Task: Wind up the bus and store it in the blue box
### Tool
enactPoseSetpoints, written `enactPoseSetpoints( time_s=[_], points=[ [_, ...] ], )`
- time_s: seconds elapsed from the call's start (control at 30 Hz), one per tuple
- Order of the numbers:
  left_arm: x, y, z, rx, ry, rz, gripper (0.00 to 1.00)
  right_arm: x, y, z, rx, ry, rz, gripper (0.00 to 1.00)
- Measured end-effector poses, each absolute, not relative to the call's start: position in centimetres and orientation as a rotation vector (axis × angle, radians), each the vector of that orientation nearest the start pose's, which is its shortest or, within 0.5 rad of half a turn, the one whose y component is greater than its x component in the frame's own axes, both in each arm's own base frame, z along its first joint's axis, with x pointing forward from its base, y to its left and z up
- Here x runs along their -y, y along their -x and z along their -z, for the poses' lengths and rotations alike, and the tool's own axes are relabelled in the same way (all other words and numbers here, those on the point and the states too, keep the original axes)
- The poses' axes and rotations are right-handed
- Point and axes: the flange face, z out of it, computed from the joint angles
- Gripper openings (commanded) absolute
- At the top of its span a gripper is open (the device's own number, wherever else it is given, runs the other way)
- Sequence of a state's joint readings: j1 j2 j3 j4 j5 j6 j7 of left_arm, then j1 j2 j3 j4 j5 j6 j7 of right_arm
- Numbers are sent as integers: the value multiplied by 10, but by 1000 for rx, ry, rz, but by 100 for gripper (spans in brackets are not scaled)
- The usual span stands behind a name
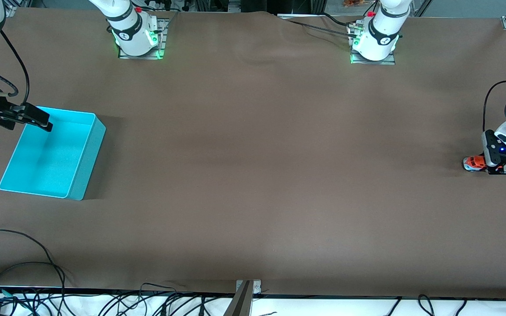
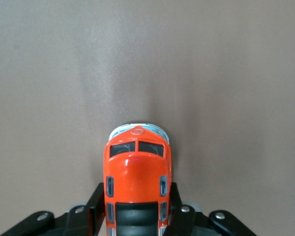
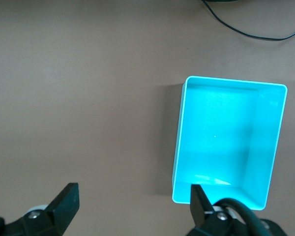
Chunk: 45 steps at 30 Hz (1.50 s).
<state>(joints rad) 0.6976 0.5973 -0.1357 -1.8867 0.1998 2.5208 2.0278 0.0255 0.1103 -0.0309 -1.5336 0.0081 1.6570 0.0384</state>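
Observation:
The small orange-red bus sits low on the brown table at the left arm's end. My left gripper is shut on the bus, with a black finger pressed against each side of its body. The blue box stands open and empty at the right arm's end of the table. My right gripper hangs open over the box's rim nearest the right arm's base. In the right wrist view the blue box lies below the right gripper, which holds nothing.
The two arm bases stand along the table edge farthest from the front camera. Loose black cables trail along the edge nearest that camera, beside a metal bracket. A wide stretch of brown table separates bus and box.

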Motion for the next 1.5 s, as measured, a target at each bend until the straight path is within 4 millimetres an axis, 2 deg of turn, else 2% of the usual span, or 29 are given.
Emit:
enactPoseSetpoints(
  time_s=[0.2, 0.33, 0.43, 0.63, 0.77, 0.97, 1.17, 1.33, 1.5],
  points=[
    [-348, -528, -176, -2185, 2235, -67, 100, 1, -595, -586, -69, 3136, 20, 100],
    [-347, -529, -183, -2169, 2281, -85, 100, 1, -595, -586, -69, 3136, 20, 100],
    [-345, -537, -205, -2151, 2294, -96, 100, 1, -595, -586, -69, 3136, 20, 100],
    [-340, -553, -267, -2124, 2311, -128, 100, 1, -595, -586, -69, 3136, 20, 100],
    [-329, -569, -304, -2123, 2314, -130, 100, 1, -595, -586, -69, 3136, 20, 100],
    [-297, -600, -345, -2045, 2383, -111, 100, 1, -595, -586, -69, 3136, 20, 100],
    [-251, -629, -379, -1968, 2442, -53, 100, 1, -595, -586, -69, 3136, 20, 100],
    [-211, -645, -398, -1918, 2507, -24, 100, 1, -595, -586, -69, 3136, 20, 100],
    [-177, -651, -409, -1864, 2590, -34, 100, 1, -595, -586, -69, 3136, 20, 100]
  ],
)
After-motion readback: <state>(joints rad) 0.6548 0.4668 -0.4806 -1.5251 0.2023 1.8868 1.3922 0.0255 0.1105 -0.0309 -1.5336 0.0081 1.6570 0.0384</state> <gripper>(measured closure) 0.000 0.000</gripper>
